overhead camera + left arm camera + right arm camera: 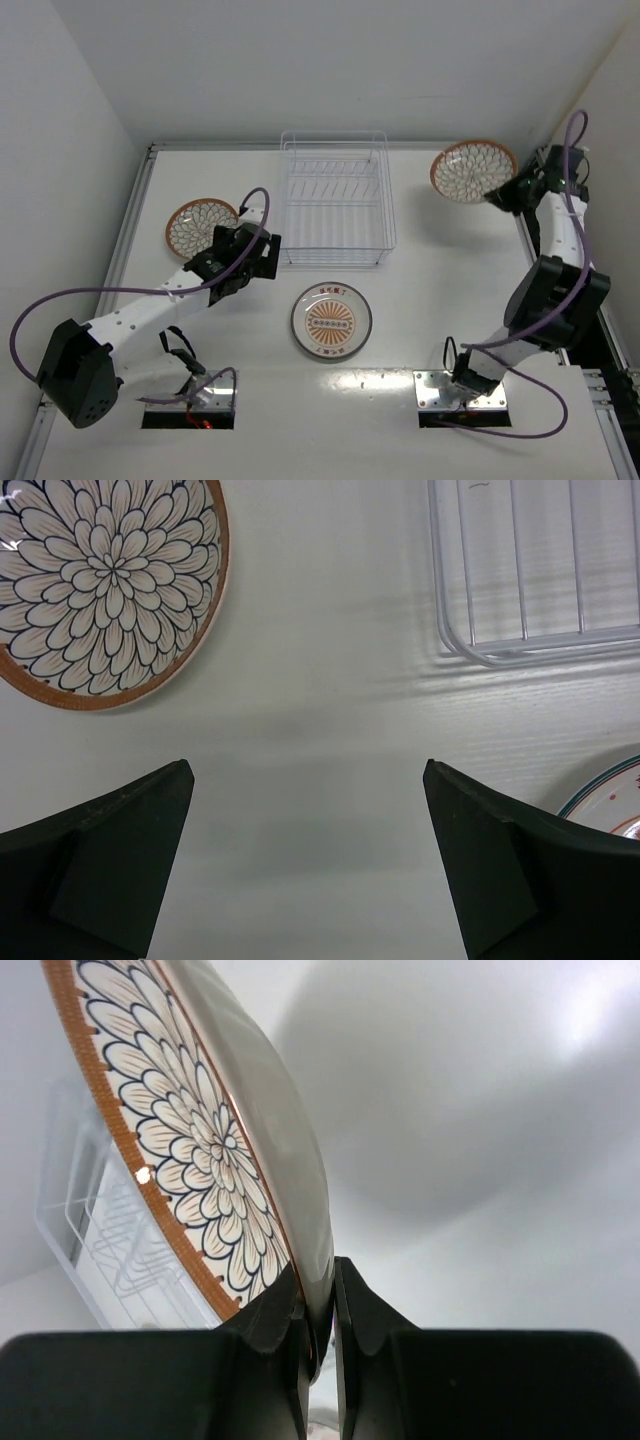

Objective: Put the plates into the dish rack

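Observation:
My right gripper [503,192] is shut on the rim of a brown-rimmed petal plate [472,171] and holds it in the air at the back right, right of the white wire dish rack [335,199]. In the right wrist view the plate [190,1130] stands on edge between my fingers [275,1315], with the rack [95,1235] behind it. My left gripper [250,262] is open and empty over bare table, between a second petal plate [199,225] lying flat at the left and the rack's front left corner [500,650]. A white plate with an orange centre [331,321] lies flat in front of the rack.
The table is walled at the back and both sides. A raised rail [128,235] runs along the left edge. The two arm bases [190,400] stand at the near edge. In the left wrist view the second petal plate [100,575] is at top left and the orange-centre plate's rim [610,805] at right.

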`<state>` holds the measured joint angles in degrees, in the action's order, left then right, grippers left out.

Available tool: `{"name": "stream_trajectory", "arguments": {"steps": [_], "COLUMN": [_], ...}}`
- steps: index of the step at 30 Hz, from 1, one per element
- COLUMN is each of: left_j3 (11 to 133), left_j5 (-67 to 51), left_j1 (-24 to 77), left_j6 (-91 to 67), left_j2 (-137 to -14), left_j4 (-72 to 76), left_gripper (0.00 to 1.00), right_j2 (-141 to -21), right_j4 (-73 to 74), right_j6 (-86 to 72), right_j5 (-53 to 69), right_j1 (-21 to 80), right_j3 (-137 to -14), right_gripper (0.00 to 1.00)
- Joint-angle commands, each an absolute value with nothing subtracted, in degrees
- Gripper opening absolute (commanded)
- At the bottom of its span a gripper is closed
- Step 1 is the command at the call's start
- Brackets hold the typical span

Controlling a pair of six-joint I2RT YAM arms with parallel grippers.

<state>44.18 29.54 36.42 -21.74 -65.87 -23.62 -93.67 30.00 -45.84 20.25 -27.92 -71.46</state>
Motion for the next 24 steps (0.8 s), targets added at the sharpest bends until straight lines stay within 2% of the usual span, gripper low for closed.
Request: {"name": "stream_trajectory", "arguments": {"steps": [1, 6, 8, 12, 16, 24], "left_j3": [46.49, 46.49, 46.49, 46.49, 47.02, 47.64], "left_j5": [30.58, 32.60, 32.61, 33.22, 33.75, 33.67], "left_j1": [37.00, 37.00, 37.00, 37.00, 37.00, 37.53], "left_j6": [-22.41, -22.94, -22.94, -22.94, -23.47, -23.99], "left_j2": [-65.83, -65.83, -65.83, -65.83, -65.30, -65.30], "left_j4": [-23.81, -24.35, -24.87, -25.40, -25.93, -28.21], "left_gripper": [1.00, 1.00, 1.00, 1.00, 1.00, 1.00], "right_j2": [-87.28, -94.38, -100.52, -110.02, -113.55, -115.48], "right_j4": [30.57, 43.02, 48.23, 57.38, 59.06, 54.40], "right_j6": [-44.92, -37.63, -35.52, -32.79, -31.55, -28.92], "right_j5": [15.14, -3.57, -13.32, -31.59, -39.98, -52.29], "right_j1": [-18.68, -4.86, 0.95, 9.04, 13.26, 19.59], "right_j3": [-84.88, -105.17, -115.85, -129.62, -132.01, -127.18], "right_gripper": [0.00, 0.00, 0.00, 0.00, 0.00, 0.00]}}
